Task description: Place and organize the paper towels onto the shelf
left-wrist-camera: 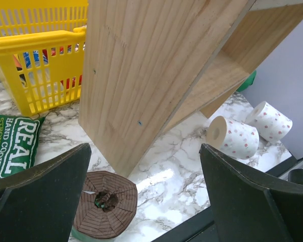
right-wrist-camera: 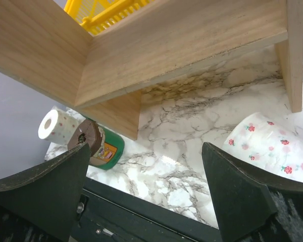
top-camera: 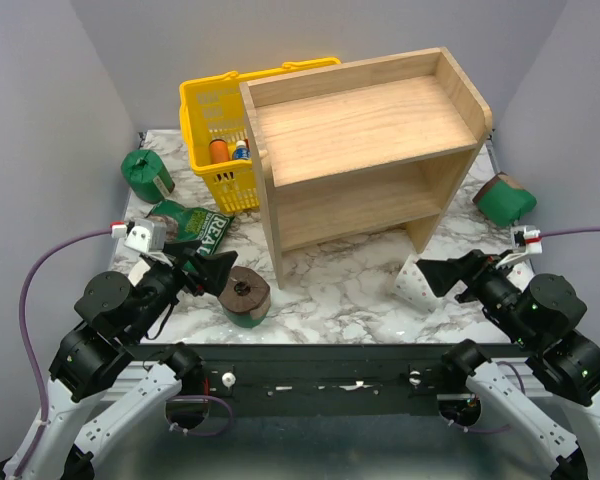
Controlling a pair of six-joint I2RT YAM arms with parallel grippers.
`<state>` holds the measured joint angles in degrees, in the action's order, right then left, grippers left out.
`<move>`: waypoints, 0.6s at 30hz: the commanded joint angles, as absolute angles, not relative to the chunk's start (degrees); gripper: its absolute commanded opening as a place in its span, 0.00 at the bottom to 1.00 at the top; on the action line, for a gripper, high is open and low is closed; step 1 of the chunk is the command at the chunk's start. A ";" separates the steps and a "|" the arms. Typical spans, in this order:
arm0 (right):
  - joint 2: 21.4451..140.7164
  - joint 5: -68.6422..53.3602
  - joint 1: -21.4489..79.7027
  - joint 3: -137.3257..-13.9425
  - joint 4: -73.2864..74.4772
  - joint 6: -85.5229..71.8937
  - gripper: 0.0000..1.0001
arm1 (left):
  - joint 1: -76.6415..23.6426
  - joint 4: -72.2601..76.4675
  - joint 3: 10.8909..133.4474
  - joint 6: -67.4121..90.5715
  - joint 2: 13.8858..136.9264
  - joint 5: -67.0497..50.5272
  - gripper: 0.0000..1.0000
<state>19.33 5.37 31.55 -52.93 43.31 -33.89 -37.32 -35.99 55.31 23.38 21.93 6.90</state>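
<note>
Left claw [top-camera: 208, 268] gapes wide, empty, near a green-wrapped roll [top-camera: 247, 296]; right claw [top-camera: 442, 272] equally wide, empty, by a dotted white roll [top-camera: 414, 287].

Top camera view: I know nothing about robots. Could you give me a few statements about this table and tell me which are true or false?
1. No paper towel roll sits on the wooden shelf yet. True.
2. Both grippers are holding rolls. False: the left gripper and the right gripper are open and empty.
3. The green-wrapped roll by the left gripper has its brown end facing up. True.
4. The yellow basket is empty. False: it holds bottles.
5. The green bag marked REAL lies on the shelf. False: it lies on the marble table, left of the shelf.
</note>
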 commanded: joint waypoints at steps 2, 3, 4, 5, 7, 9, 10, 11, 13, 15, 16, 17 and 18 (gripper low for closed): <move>16.97 10.89 31.82 -51.15 42.63 -37.18 1.00 | -37.53 -34.45 54.58 22.24 21.18 7.73 0.99; 16.79 11.16 31.73 -51.07 42.63 -37.26 1.00 | -37.44 -34.37 54.58 22.15 21.18 7.82 0.99; 16.53 11.60 31.82 -50.98 42.71 -37.27 1.00 | -37.53 -34.37 54.58 22.06 21.18 7.82 0.99; 16.52 12.04 31.82 -51.06 42.89 -37.61 1.00 | -37.53 -34.10 54.32 22.15 21.18 7.82 0.99; 16.44 13.70 31.82 -51.50 43.50 -38.58 1.00 | -37.53 -34.01 54.05 21.89 21.09 8.00 0.99; 16.61 14.50 31.82 -51.50 44.12 -39.37 1.00 | -37.53 -33.49 53.26 21.62 21.09 8.44 0.99; 16.61 15.89 31.82 -51.42 44.38 -39.72 1.00 | -37.53 -33.31 52.83 21.01 21.01 8.61 0.99; 16.52 16.95 31.82 -50.81 45.25 -40.94 1.00 | -37.53 -32.61 51.60 20.48 21.01 8.79 0.99; 16.44 21.15 31.82 -49.14 46.31 -42.71 0.99 | -37.53 -31.30 49.49 18.56 20.74 10.28 0.99; 16.52 23.19 31.82 -45.98 46.23 -42.46 0.99 | -37.44 -29.80 45.89 18.20 20.39 13.78 0.99; 16.87 25.29 31.82 -45.10 46.32 -42.28 0.99 | -37.53 -29.45 44.66 18.02 19.69 14.58 0.99; 17.22 26.53 31.82 -44.30 46.49 -42.54 0.99 | -37.53 -28.23 42.56 17.58 19.43 14.85 0.99; 18.36 27.24 31.82 -42.99 46.41 -42.54 0.99 | -37.53 -28.13 42.37 17.32 19.08 14.77 0.99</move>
<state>16.93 18.98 31.55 -46.70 43.75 -40.73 -37.32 -31.03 46.44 19.94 20.75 10.33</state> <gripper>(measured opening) 0.991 0.988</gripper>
